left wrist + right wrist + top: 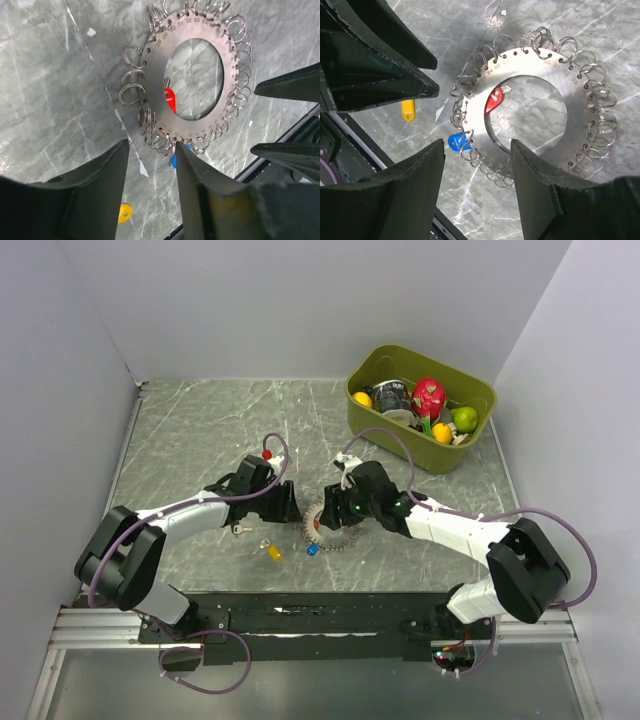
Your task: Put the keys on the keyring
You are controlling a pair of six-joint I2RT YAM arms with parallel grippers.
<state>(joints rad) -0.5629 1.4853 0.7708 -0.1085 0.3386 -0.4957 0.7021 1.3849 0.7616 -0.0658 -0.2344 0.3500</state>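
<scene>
Flat on the marbled worktop (200,430), near its middle: a thin, stiff, numbered steel keyring (155,75) fringed with loose split rings (592,90), yellow-capped key (273,552) lying near-left of it. Likely light, hard and slippery; best pinched across the flat rim, not the floppy loops. Poised above it with fingers apart, gripping nothing: left end effector (152,150) and right end effector (477,150).
</scene>
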